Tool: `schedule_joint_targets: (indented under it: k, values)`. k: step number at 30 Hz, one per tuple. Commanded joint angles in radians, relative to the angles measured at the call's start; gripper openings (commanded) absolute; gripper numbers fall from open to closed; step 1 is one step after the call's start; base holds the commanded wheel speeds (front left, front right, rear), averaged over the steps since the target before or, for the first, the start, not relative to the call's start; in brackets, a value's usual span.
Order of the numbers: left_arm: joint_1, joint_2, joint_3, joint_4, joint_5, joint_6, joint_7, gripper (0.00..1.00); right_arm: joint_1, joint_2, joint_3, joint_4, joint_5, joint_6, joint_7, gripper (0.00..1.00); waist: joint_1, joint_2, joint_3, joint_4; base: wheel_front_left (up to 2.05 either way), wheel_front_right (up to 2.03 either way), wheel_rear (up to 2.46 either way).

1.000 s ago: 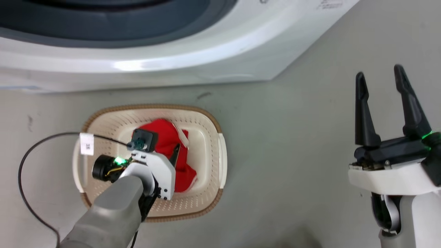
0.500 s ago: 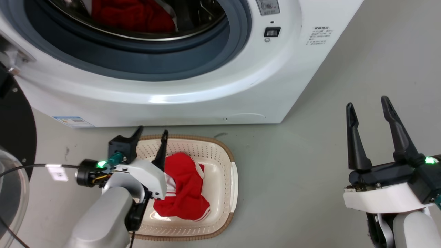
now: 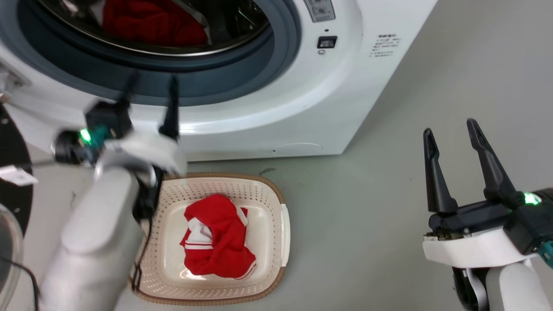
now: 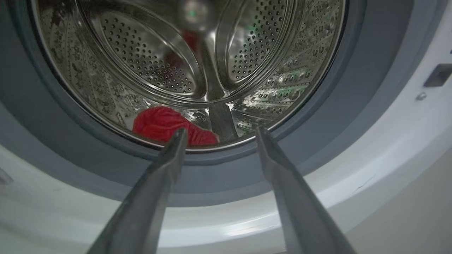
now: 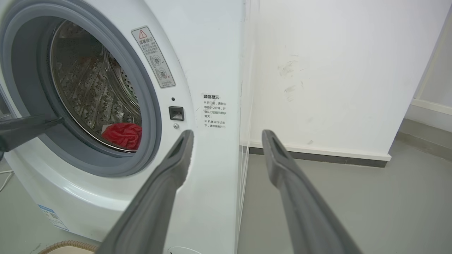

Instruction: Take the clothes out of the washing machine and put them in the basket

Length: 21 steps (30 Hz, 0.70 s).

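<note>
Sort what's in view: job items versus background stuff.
Job: washing machine, red garment in its drum, red-and-white garment in the basket, left gripper open facing the drum.
Not job: warning sticker, printed label, wall; right gripper open, off to the side.

Striped red garment (image 3: pixel 216 242) crumpled in cream basket (image 3: pixel 276 198); plain red garment (image 4: pixel 166 125) in washing machine (image 3: pixel 276 112) drum.

1. Head view: high, facing steeply down at the washing machine (image 3: pixel 302 108) front and the basket (image 3: pixel 259 194).
2. Left wrist view: close, facing straight into the drum (image 4: pixel 148 63).
3. Right wrist view: farther back, oblique; all share the drum opening.
</note>
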Motion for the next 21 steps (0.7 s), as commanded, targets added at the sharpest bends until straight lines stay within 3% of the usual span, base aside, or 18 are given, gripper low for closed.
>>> schedule_joint_targets:
  k: [1,12,21]
  values:
    - [-0.063,-0.002,0.016,0.024,0.011,-0.008,-0.003,1.0,-0.023,0.001,0.005,-0.007,0.004,-0.001,-0.002,1.0,0.0001,0.0,0.03,-0.023,0.0,0.0,0.0]
    - [-0.476,0.03,0.009,0.259,0.051,-0.068,0.085,1.0,-0.099,0.001,0.018,-0.025,0.041,-0.001,-0.002,1.0,0.0001,0.0,0.199,-0.12,0.0,0.0,0.0]
    - [-0.788,0.107,-0.041,0.463,0.107,-0.122,0.297,1.0,-0.153,0.001,0.042,-0.05,0.089,-0.001,-0.002,1.0,0.0001,0.0,0.33,-0.188,0.0,0.0,0.0]
